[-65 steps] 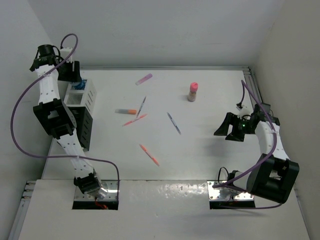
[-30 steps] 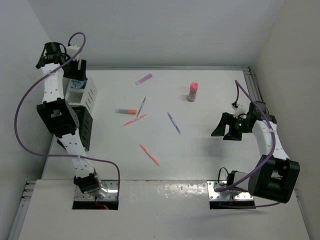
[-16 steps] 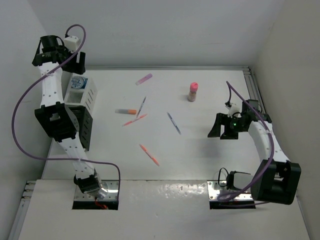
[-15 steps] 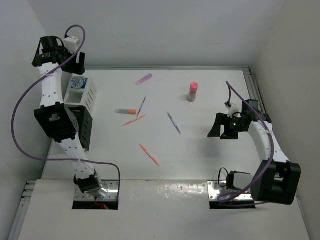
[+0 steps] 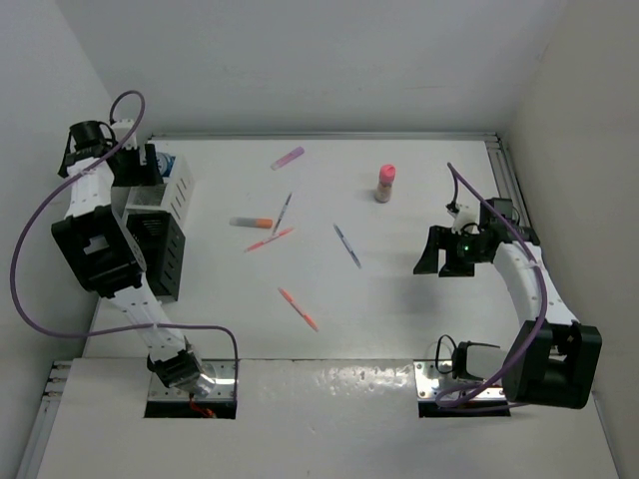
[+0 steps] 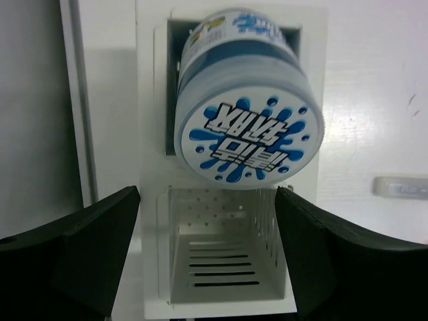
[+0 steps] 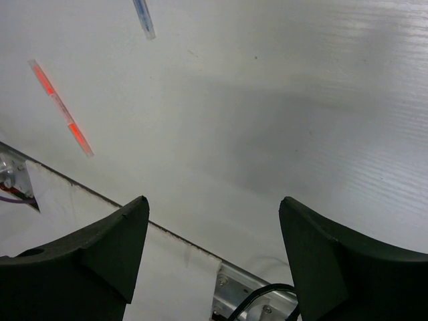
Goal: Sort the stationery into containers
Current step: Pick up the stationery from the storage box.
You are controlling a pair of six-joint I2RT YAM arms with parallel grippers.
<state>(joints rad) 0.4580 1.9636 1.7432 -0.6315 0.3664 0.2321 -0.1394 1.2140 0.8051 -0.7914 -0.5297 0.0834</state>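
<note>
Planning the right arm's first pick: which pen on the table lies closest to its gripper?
The blue pen, lying alone right of the rest; every other pen lies farther left from the right gripper.

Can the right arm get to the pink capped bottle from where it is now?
Probably yes. The right claw is open and empty, and only bare table lies between it and the upright pink-capped bottle; nothing stands in the way.

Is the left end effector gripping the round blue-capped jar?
No, the jar sits in the white organiser, beyond the open left end effector.
</note>
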